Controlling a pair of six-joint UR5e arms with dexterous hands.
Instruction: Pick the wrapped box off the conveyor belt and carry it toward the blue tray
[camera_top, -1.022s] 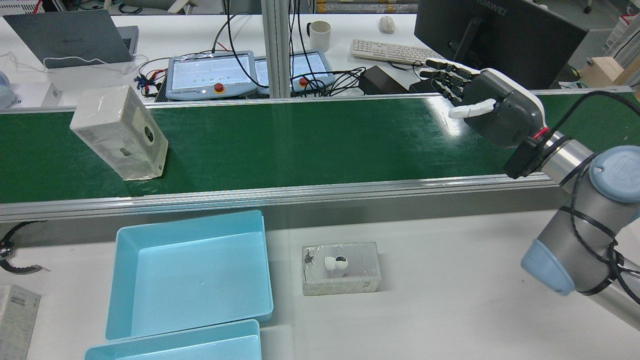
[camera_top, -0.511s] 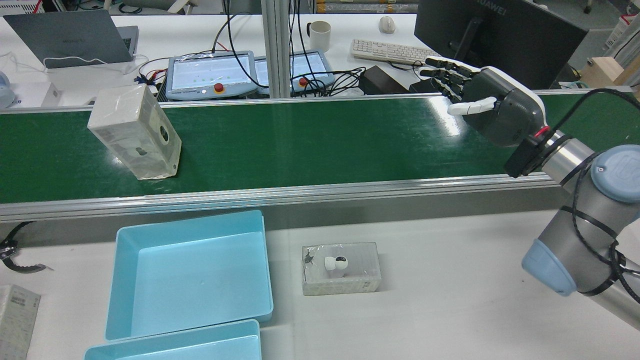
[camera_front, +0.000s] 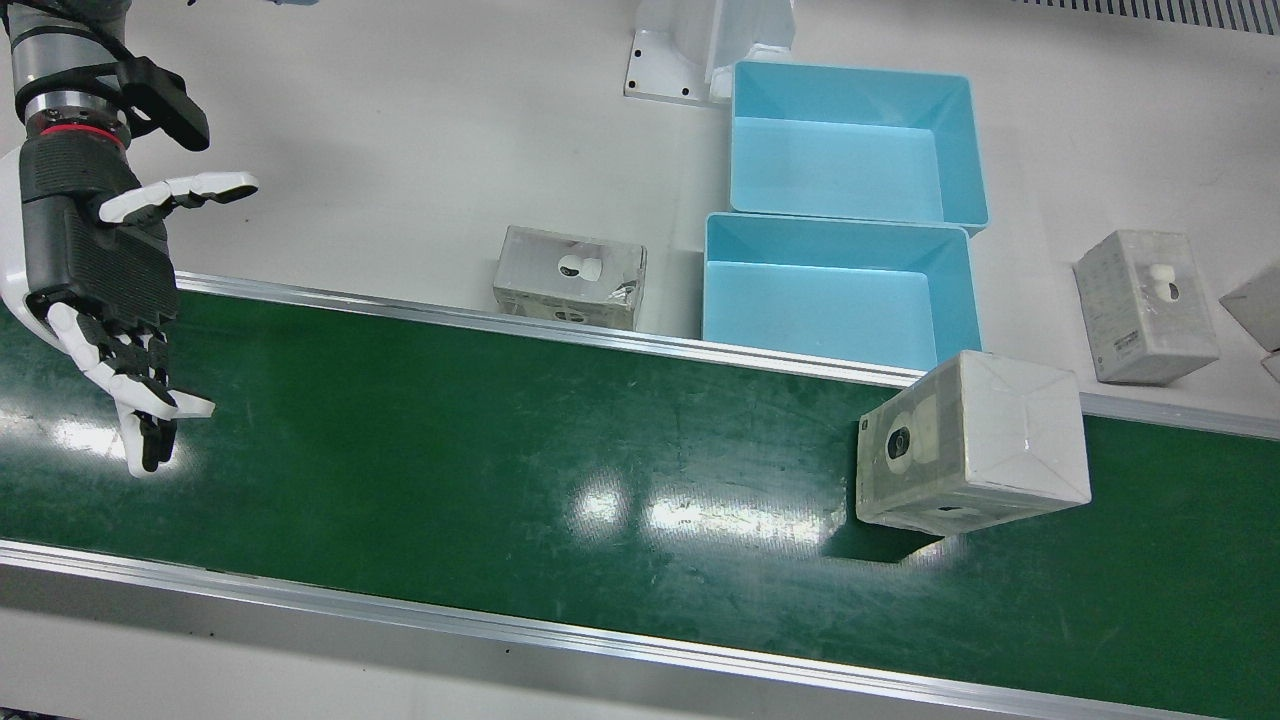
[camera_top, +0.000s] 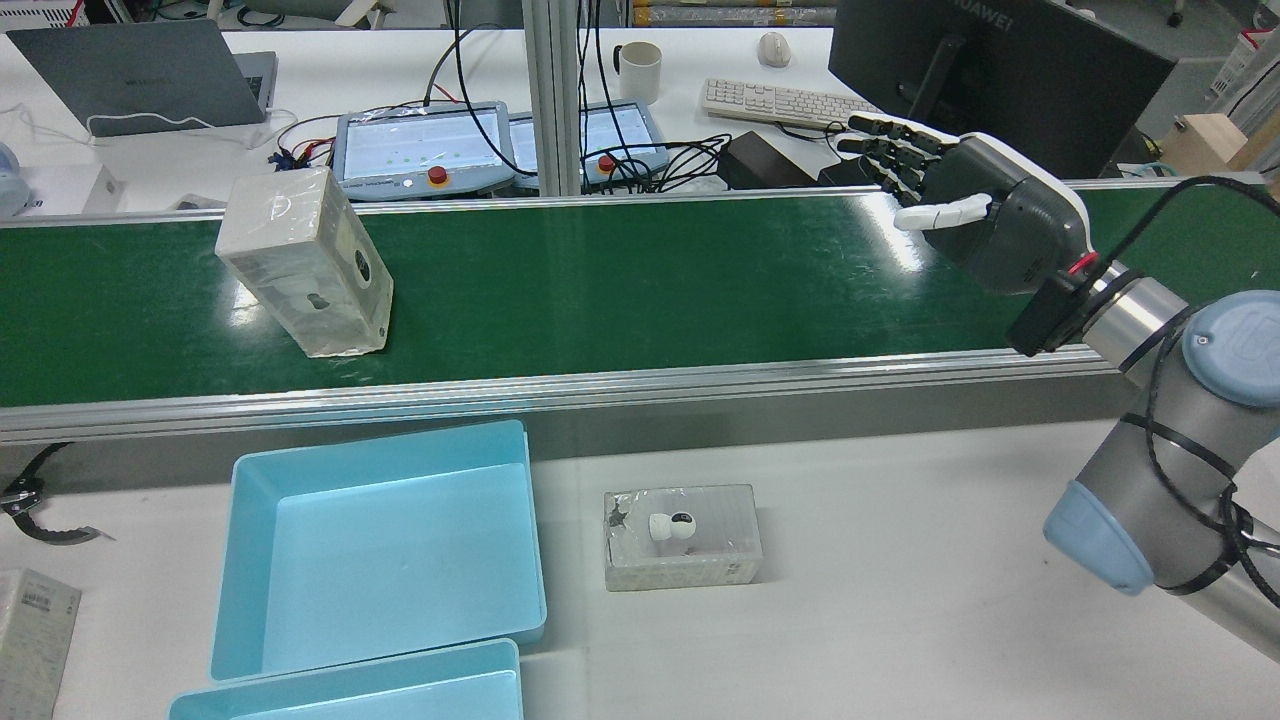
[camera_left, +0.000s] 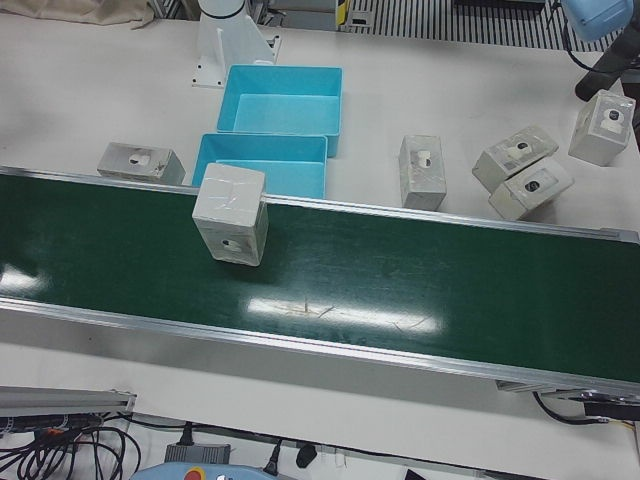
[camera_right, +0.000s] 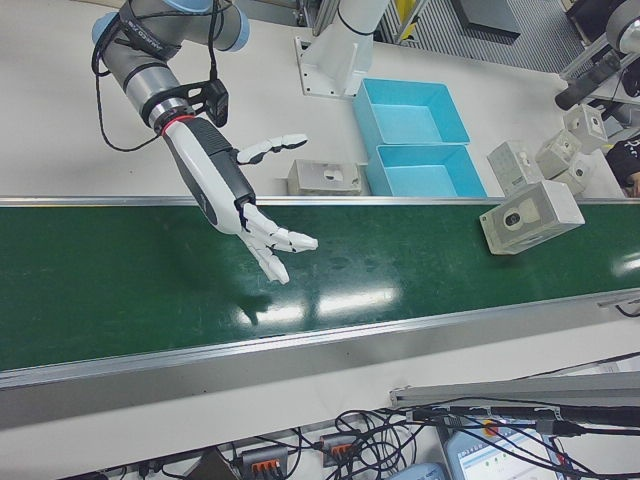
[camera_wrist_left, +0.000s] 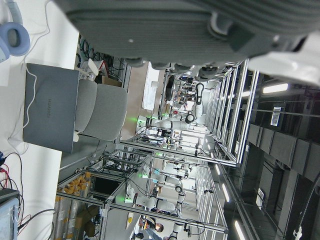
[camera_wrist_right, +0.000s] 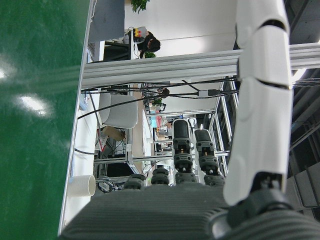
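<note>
We read the task as barely started: nothing is picked yet. Going left to right in the rear view, the wrapped box (camera_top: 305, 262) stands on end on the green conveyor belt (camera_top: 640, 290), on its left part, untouched. Just below the belt's near rail sits the blue tray (camera_top: 380, 545), empty, with a second blue tray (camera_top: 350, 685) touching its near edge. A spare wrapped box (camera_top: 683, 537) lies flat on the white table (camera_top: 900, 560) right of the trays. Far right, the right hand (camera_top: 975, 205) hovers over the belt, fingers spread, holding nothing, well apart from the wrapped box. The right-front view confirms the splayed, empty hand (camera_right: 245, 205).

The left hand shows only as a dark palm edge (camera_wrist_left: 200, 25) in its own camera; we cannot tell how its fingers stand.

Left to do, as we judge it: let the box arrive or reach for it, grasp, lift, carry to the tray.

Versus the earlier rear frames: the box has ridden rightward along the belt, closing on the hand. The right hand has barely shifted. Trays and spare box are unchanged.
</note>
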